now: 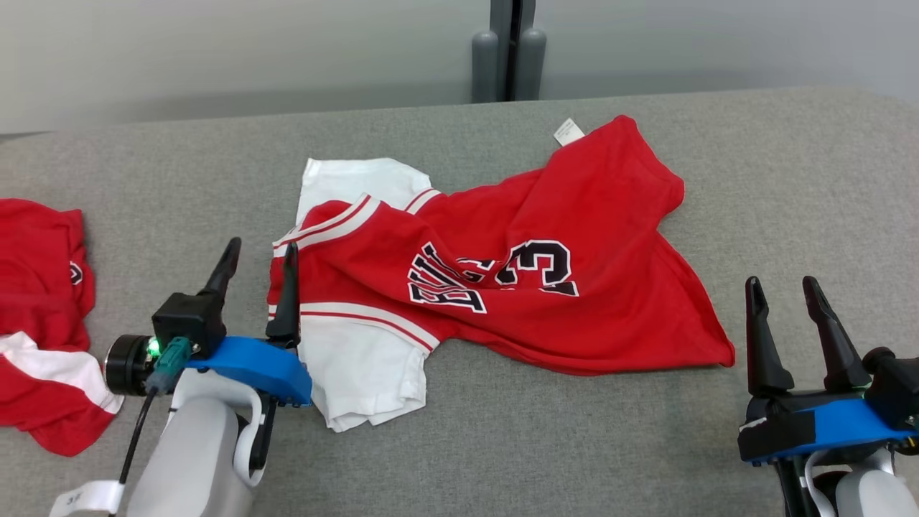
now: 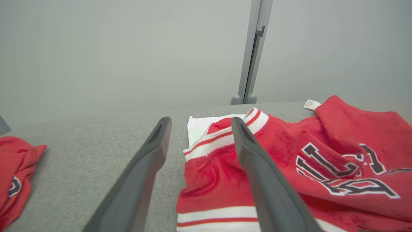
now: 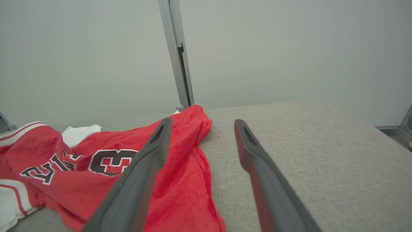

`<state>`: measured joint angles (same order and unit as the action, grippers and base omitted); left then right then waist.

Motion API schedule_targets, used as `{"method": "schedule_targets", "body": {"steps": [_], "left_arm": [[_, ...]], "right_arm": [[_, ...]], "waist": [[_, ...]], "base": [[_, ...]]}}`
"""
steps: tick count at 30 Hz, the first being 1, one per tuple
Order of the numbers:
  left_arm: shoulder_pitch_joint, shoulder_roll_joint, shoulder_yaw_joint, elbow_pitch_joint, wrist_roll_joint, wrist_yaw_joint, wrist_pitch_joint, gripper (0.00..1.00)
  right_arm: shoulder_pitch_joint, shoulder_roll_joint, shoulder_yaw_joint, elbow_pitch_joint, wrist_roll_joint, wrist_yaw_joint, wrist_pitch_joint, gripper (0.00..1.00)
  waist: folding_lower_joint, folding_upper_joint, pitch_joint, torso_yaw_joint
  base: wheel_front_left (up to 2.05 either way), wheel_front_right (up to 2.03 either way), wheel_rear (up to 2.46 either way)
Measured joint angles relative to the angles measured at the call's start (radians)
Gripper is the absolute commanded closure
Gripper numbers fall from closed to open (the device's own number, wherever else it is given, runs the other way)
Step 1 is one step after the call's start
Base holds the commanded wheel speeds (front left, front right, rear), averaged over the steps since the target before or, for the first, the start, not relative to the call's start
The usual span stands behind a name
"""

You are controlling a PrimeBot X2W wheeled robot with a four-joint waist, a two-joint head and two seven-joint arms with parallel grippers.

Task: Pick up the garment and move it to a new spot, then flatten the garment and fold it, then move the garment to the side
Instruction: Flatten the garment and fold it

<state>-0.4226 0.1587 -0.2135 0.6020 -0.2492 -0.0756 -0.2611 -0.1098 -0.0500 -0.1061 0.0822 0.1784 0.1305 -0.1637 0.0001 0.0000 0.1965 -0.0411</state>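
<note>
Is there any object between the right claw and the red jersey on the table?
Nothing visible stands between them. Only bare grey table separates the open right claw from the red jersey. The open left claw is at its sleeve edge. The other red garment lies far left, out of the way.

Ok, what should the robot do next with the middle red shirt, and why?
Probably slide the right hand to the red shirt's nearest corner and pinch it. The shirt lies bunched and wrinkled; that hand is open, empty, apart from it.
</note>
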Motion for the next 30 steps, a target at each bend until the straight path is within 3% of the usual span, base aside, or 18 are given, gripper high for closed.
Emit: {"method": "schedule_targets", "body": {"steps": [8,14,22,30], "left_arm": [[0.194,-0.027,0.095,-0.277,0.046,0.026,-0.001,0.00],[0.309,-0.045,0.139,-0.396,0.087,0.027,-0.001,0.00],[0.384,-0.064,0.162,-0.426,0.124,0.031,-0.002,0.00],[0.374,-0.074,0.157,-0.368,0.130,0.005,-0.002,0.00]], "right_arm": [[0.034,0.000,-0.002,-0.001,0.002,0.000,0.004,0.00],[0.058,0.000,0.001,-0.002,0.009,0.000,0.005,0.00],[0.085,0.000,0.011,0.003,0.018,0.000,0.013,0.00],[0.088,0.000,0.002,0.021,0.005,0.000,0.028,0.00]], "waist": [[-0.0001,0.0000,-0.055,0.040],[-0.0002,0.0000,-0.078,0.055],[-0.0002,0.0000,-0.096,0.060],[-0.0002,0.0000,-0.088,0.049]], "base": [[0.00,0.00,0.00],[0.00,0.00,0.00],[0.00,0.00,0.00],[0.00,0.00,0.00]]}}
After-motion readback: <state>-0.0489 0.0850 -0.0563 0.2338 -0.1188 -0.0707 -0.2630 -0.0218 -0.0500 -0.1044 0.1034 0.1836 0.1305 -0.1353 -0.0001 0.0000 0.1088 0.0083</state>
